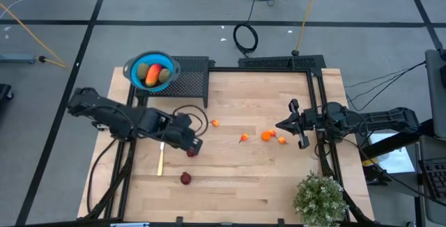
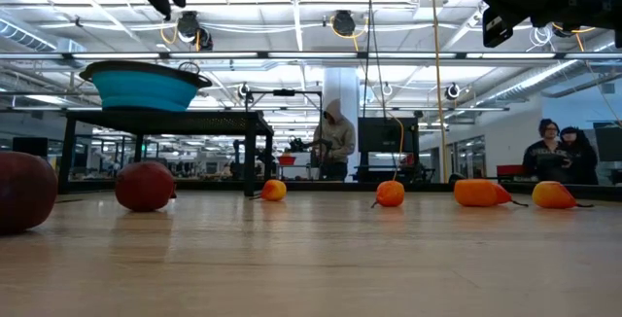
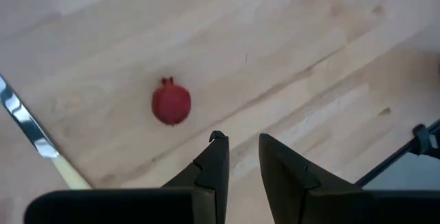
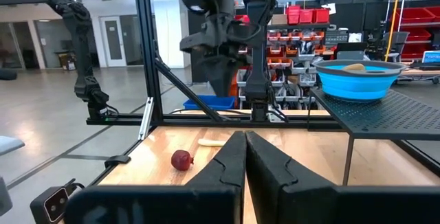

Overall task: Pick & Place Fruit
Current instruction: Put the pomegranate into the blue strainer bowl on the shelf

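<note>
**Grippers above the desk, fruit scattered below**

Left gripper (image 3: 239, 157) hangs above the wooden desk (image 1: 265, 171), its fingers a narrow gap apart and holding nothing. In the left wrist view a dark red round fruit (image 3: 170, 104) lies on the boards beyond the fingertips, its small crown pointing away from the knife (image 3: 27, 131), whose blade and handle are cut off at the frame edge. From overhead, a second dark red fruit (image 1: 185, 178) sits near the front edge. Right gripper (image 4: 245, 157) waits at the desk's right side, fingers pressed together, empty. Tiny orange fruits (image 1: 267, 136) lie mid-desk, their stems too small to read. Farther back, the blue bowl (image 1: 171, 69) on a black shelf holds an elongated red-orange piece (image 1: 152, 74) between two olive-green ovals (image 1: 142, 70), lying slantwise across the bowl.
</note>
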Robot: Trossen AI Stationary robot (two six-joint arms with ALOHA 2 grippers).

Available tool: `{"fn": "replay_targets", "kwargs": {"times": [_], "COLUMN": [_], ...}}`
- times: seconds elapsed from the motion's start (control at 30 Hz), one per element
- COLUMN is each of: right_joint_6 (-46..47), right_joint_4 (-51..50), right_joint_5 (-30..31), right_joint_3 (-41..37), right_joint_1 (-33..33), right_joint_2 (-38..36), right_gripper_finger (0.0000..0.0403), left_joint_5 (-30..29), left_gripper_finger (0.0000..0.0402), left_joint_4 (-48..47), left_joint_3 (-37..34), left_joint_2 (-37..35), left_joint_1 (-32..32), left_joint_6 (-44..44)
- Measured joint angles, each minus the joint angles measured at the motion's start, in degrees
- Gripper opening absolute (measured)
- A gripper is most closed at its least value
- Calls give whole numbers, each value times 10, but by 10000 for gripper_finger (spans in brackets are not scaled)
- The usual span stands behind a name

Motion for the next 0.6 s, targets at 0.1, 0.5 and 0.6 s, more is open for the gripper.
{"fn": "replay_targets", "kwargs": {"times": [0.1, 0.5, 0.6], "right_joint_6": [0, 0, 0], "right_joint_4": [0, -27, -33], "right_joint_5": [0, 0, 0], "right_joint_3": [0, 0, 0], "right_joint_1": [0, 0, 0], "right_joint_2": [0, 0, 0], "right_gripper_finger": [4, 4, 4], "left_joint_5": [0, -1, -2], "left_gripper_finger": [77, 79, 93], "left_joint_4": [3, 52, 52], "left_joint_3": [0, 0, 0], "left_joint_2": [12, 68, 89], "left_joint_1": [-11, -25, -24], "left_joint_6": [-20, -27, -25]}}
